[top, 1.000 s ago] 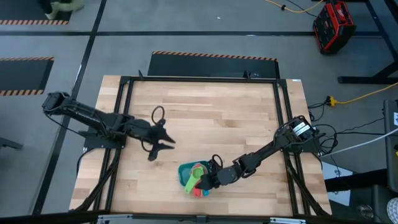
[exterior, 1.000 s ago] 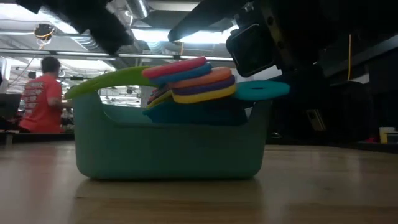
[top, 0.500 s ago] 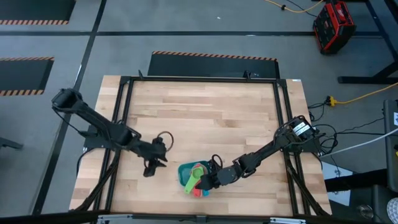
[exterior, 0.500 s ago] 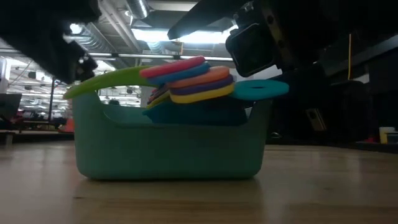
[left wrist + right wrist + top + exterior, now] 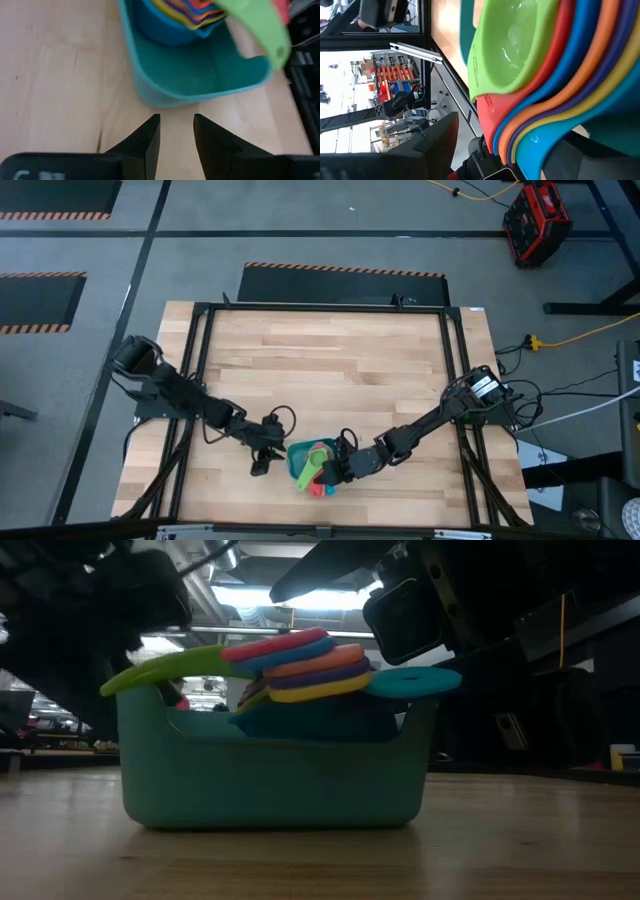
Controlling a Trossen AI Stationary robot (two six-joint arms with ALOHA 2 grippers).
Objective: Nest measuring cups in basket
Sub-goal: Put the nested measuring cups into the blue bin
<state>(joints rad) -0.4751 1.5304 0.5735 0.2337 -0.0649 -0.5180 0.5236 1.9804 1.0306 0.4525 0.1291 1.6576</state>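
Note:
The teal basket stands near the table's near edge, its flat bottom on the wood. Inside it lies a tilted nest of measuring cups, green on top, then red, blue, orange, purple, yellow and light blue. Their flat handles fan out above the rim. My right gripper is at the basket's right end, part open around the nest. My left gripper hovers low just left of the basket, open, its fingers aimed at the basket's wall and holding nothing. My right gripper has the nested cups between its two dark fingers, with a gap left. It comes slanting down from the table's right side. The nest sits tilted inside the basket, green cup uppermost.
Black frame rails run along the table's left, right and far sides. Bare wood stretches from the basket to the far edge. The table's near edge lies close in front of the basket.
My left gripper has swung down and toward the table's near edge and right, ending close beside the basket's left wall, rolling a little on the way. Its finger gap looks the same. My right gripper, the cups and the basket have kept their places.

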